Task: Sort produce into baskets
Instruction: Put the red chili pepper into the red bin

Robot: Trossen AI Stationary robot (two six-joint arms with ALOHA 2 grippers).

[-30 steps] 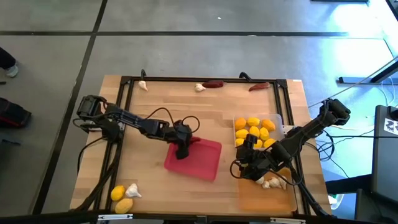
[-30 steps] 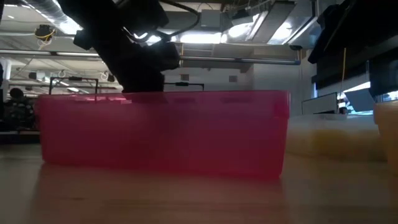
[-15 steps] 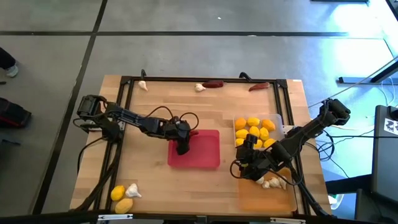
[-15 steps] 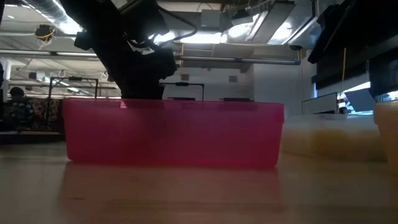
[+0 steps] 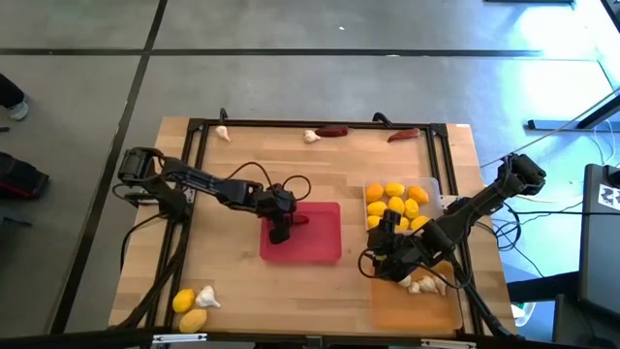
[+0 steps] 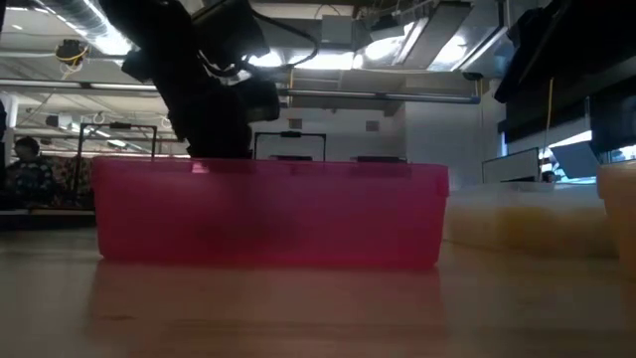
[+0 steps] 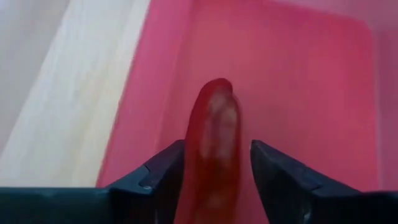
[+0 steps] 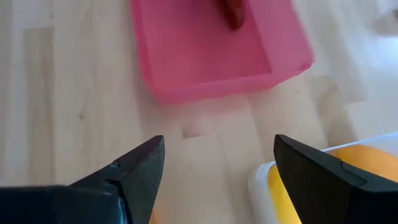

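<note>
The red tray stands mid-table, square to the table's edges; it also shows in the low view and the right wrist view. My left gripper hangs over the tray's left part, opening around a dark red chili pepper. My right gripper is open and empty, over the wood between the red tray and the two trays on the right. The clear tray holds several lemons. The orange tray holds garlic. My left gripper is letting go of the chili pepper between its two fingers, which come from above and point down into the red tray. The chili lies along the fingers, and its rounded end sticks out past the fingertips. Whether that end touches the tray floor cannot be told.
Two lemons and a garlic bulb lie at the near left corner. Garlic bulbs and two chili peppers lie along the far edge. A black frame borders the table.
The red tray has turned on the table from askew to square with the table's edges, and its near part has swung toward the far edge. My left gripper, opening around the chili inside the tray, has gone a little toward the far edge.
</note>
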